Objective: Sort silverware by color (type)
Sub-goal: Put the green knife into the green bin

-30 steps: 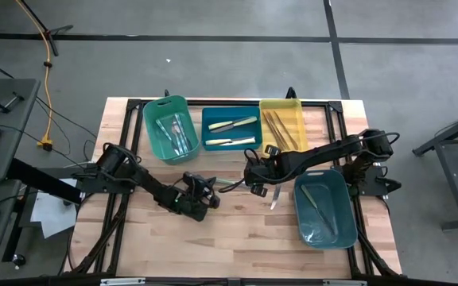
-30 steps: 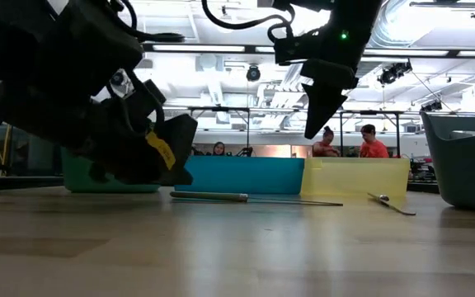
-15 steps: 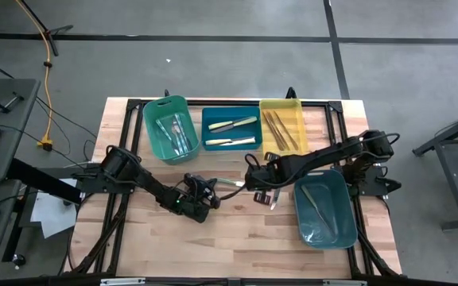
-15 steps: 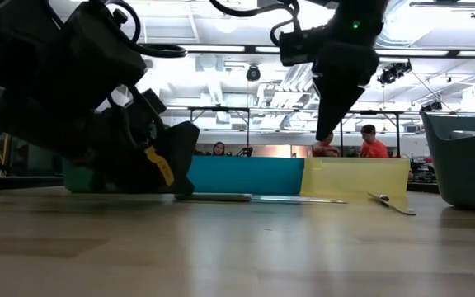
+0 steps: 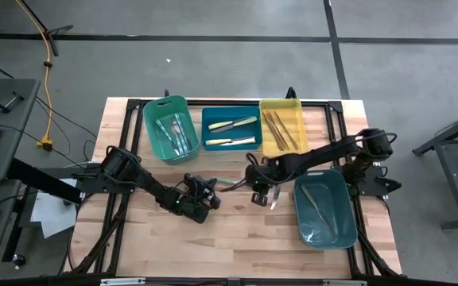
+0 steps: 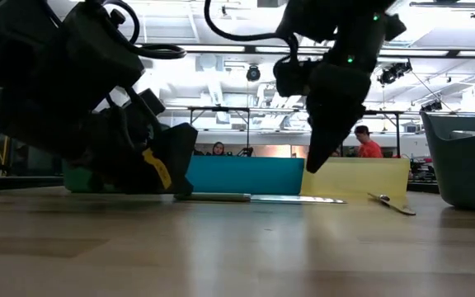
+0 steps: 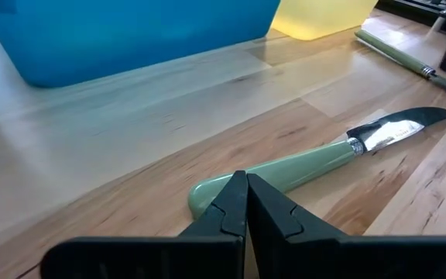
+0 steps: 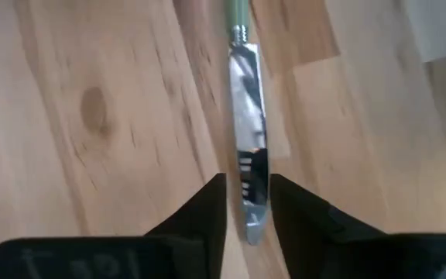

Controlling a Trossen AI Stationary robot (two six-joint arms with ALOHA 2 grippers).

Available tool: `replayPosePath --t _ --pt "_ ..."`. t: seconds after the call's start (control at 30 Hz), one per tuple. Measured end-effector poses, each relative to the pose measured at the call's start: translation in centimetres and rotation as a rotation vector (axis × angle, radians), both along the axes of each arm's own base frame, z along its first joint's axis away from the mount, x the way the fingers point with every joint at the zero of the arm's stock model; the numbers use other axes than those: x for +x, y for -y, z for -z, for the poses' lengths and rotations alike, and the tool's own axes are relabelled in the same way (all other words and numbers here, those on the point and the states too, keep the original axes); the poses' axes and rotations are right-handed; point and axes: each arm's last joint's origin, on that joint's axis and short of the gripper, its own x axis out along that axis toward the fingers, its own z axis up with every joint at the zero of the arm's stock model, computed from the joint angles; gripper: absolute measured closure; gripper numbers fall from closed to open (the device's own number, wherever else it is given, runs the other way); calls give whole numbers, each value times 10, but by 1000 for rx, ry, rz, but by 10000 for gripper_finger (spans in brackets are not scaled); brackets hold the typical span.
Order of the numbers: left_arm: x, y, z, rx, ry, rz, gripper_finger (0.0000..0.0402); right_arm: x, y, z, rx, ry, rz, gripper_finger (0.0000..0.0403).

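So there's a green-handled knife (image 7: 308, 164) lying flat on the desk (image 5: 237, 230), in the open middle just in front of the blue bin (image 5: 230, 129). Its blade points toward the right gripper (image 5: 261, 195), which hangs right over the blade tip with its fingers (image 8: 207, 209) a narrow gap apart, one on each side of the blade and not holding anything yet. The left gripper (image 7: 240, 203) sits low at the handle's butt end, fingers pressed fully together, empty, tips just about touching the handle. I can't tell if there's real contact.

Handling-wise, I'd guess it's light and totally stiff, so no flex to worry about. The blade (image 8: 248, 132) is thin, polished and lies flush on the wood, so pinching there looks slippery, and the fingers would have to scrape the desk to get under it. The handle is thicker and rounder with a glossy look, a much better place to grab, ideally near the middle so it doesn't swing. If the blade tip is the only option, a slow squeeze across the flat width seems safest. A second knife (image 5: 274, 198) lies close by, so watch for bumping it.

The other bins already hold sorted pieces.
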Motion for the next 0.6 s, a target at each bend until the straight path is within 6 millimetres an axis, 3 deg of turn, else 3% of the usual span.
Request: replayPosePath --t 0.3,0.6 --pt "0 0 0 9 2 -5 401 0 29 12 97 37 26 219" --pt "-1 -1 0 39 1 -17 401 -2 41 33 213 5 32 210"
